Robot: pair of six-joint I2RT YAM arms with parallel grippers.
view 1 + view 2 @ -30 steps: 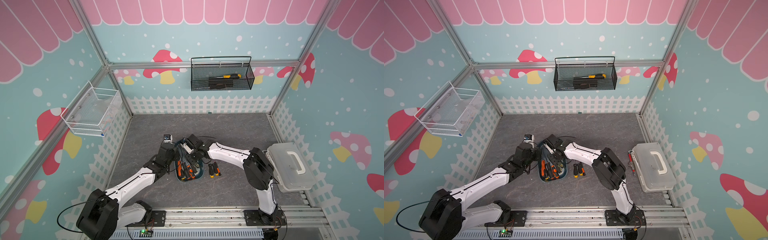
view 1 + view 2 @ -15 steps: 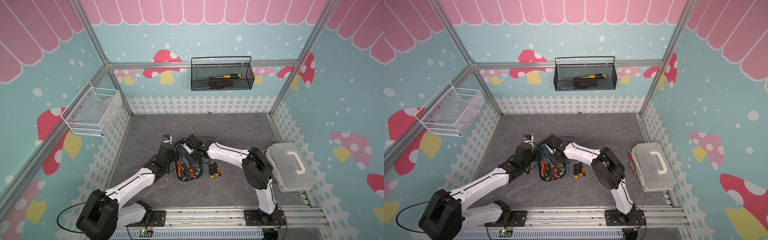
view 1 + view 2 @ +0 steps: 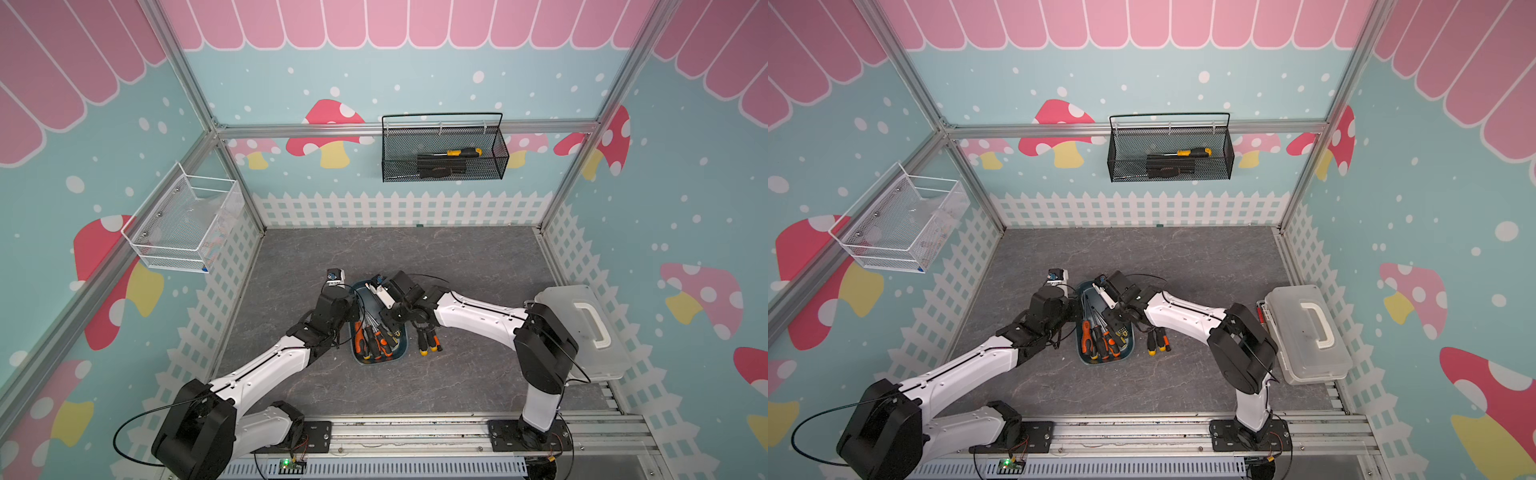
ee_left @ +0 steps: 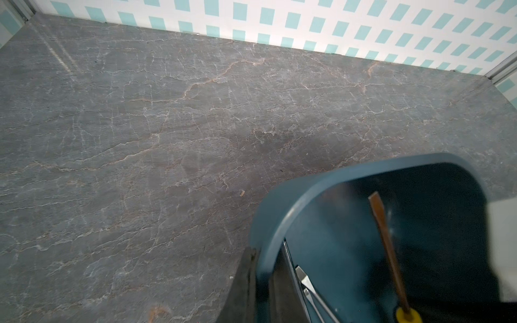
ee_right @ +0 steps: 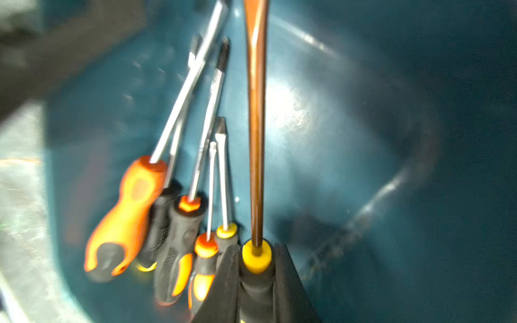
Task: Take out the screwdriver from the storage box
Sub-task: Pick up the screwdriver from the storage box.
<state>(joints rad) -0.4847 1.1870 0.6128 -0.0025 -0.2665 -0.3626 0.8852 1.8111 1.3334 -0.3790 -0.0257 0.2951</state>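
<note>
left gripper (image 4: 261, 282): jaws pinch the storage box (image 4: 279, 201) wall. Only the left wrist view shows this.
screwdriver (image 5: 256, 139): brown shaft, yellow collar. It is inside the storage box, beside orange-handled screwdrivers (image 5: 126, 218).
right gripper (image 5: 256, 251): jaws clamp the screwdriver's black handle. The arm hides this grip in both top views.
table right of box: loose screwdrivers (image 3: 424, 340), seen in top views only.

Smooth, glossy teal plastic storage box (image 5: 335, 125); screwdriver (image 5: 256, 139) with a coppery metal shaft and matt black grip; matt, veined stone-look tabletop (image 4: 167, 125).
</note>
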